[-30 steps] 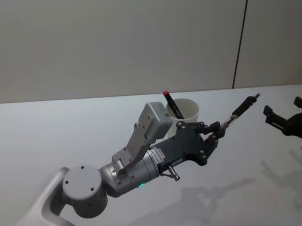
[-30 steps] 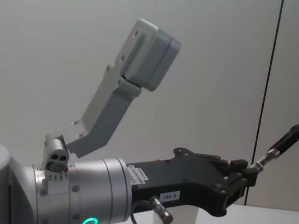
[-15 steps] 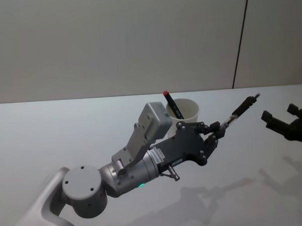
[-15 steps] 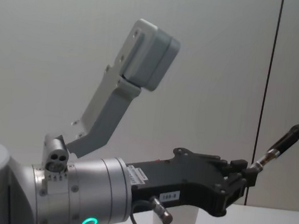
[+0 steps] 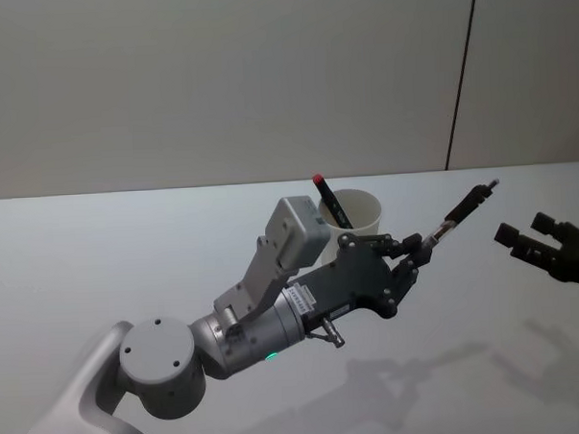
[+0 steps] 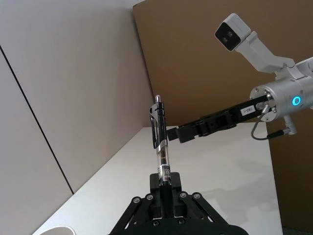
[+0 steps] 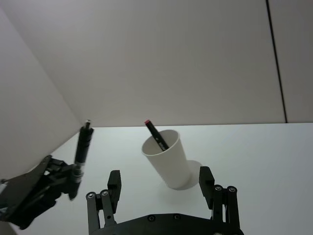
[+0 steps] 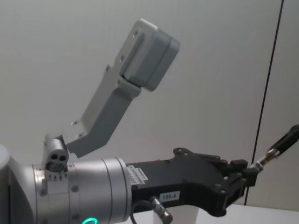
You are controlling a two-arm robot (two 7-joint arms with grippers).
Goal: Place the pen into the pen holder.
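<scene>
My left gripper (image 5: 418,246) is shut on the lower end of a black pen (image 5: 464,207), which slants up and to the right above the table. The same pen (image 6: 160,141) stands up from the fingers in the left wrist view. The pen holder (image 5: 360,215), a white paper cup, stands just behind the left gripper, with a red-tipped pen (image 5: 329,202) leaning in it. My right gripper (image 5: 523,232) hangs open to the right of the held pen, apart from it. In the right wrist view its fingers (image 7: 114,180) are spread wide, facing the cup (image 7: 168,157) and the held pen (image 7: 83,145).
The white table (image 5: 128,253) runs back to a plain wall with a dark vertical seam (image 5: 461,75). The left arm's wrist camera housing (image 8: 148,54) rises high in the chest view. A brown panel (image 6: 205,58) stands behind the right arm.
My right gripper has moved and turned, but come no closer to the pen's upper end. The left arm and the pen have held still.
</scene>
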